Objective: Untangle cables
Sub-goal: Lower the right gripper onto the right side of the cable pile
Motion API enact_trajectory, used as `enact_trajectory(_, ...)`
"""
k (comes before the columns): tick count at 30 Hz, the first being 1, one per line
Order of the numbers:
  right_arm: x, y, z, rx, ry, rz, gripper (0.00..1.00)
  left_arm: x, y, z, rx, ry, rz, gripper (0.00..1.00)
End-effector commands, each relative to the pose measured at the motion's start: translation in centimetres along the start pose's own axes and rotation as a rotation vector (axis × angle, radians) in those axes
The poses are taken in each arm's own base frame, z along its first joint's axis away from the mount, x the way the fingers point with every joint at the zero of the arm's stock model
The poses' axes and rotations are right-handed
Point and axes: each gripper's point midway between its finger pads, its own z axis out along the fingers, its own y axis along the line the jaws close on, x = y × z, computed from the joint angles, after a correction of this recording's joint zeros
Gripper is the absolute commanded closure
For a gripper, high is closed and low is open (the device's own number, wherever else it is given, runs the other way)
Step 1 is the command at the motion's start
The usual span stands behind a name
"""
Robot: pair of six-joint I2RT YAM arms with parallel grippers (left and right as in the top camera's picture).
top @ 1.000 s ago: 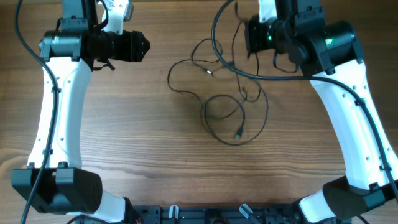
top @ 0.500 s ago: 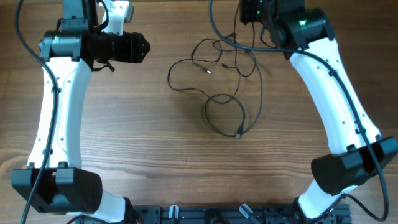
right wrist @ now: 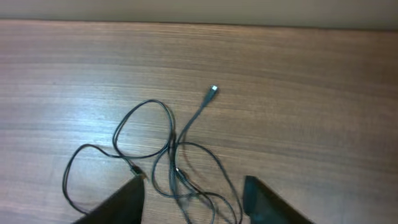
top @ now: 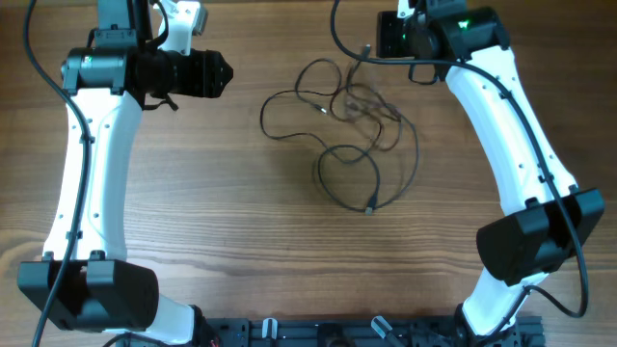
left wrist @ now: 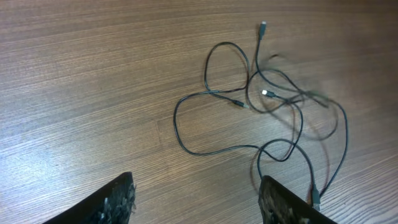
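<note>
Tangle of thin black cables [top: 352, 135] sits just past the table's centre, toward 12 o'clock in the overhead view. Several loops cross at one knot, and a plug end [top: 369, 208] trails at 6 o'clock. Nothing is separated yet, so I judge I'm between grasps, choosing the next strand.

My right pincer [right wrist: 196, 205] hangs above the bundle's 1 o'clock edge, fingers spread wide with nothing held. The left pincer [left wrist: 199, 202] sits well off at 9 o'clock, equally wide and empty.

Another plug [right wrist: 213, 90] lies free at the far side of the knot, and it looks like the best handle. The next move calls for dropping onto that thin cord, closing cleanly against the wood, and drawing it outward without dragging the whole bundle.

The table [top: 193, 222] is brown woodgrain. Beyond its far edge the right wrist view shows only a pale strip — wall or floor, I cannot tell.
</note>
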Motion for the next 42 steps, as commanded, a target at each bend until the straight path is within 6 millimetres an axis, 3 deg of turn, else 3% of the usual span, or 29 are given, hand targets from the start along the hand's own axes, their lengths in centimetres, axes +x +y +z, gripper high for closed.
enact_trajectory(1, -0.3, 1.7, -0.9, -0.088, -0.011, -0.041, 0.44, -0.2, -0.2, 0.2, 0.020, -0.001, 0.015, 0.34)
enact_trajectory(4, -0.4, 1.6, -1.3, -0.082, -0.017, -0.047, 0.41, -0.2, -0.2, 0.2, 0.020, -0.001, 0.015, 0.34)
enact_trajectory(8, 0.2, -0.1, -1.3, 0.015, 0.006, -0.002, 0.38, -0.2, -0.2, 0.2, 0.020, 0.000, 0.015, 0.34)
enact_trajectory(14, 2.7, -2.1, -1.3, 0.117, 0.100, -0.006, 0.36, -0.2, -0.2, 0.2, 0.020, 0.000, 0.015, 0.34)
enact_trajectory(21, 6.4, -3.5, -0.7, 0.202, 0.216, 0.124, 0.35, -0.1, -0.2, 0.2, 0.020, 0.004, 0.013, 0.34)
enact_trajectory(31, 13.1, -4.6, 2.5, 0.262, 0.370, 0.172, 0.36, 0.0, -0.2, 0.2, 0.021, 0.006, 0.012, 0.35)
enact_trajectory(42, 16.5, -5.2, 6.7, 0.245, 0.357, 0.140, 0.36, 0.0, -0.2, 0.2, 0.021, 0.005, 0.013, 0.35)
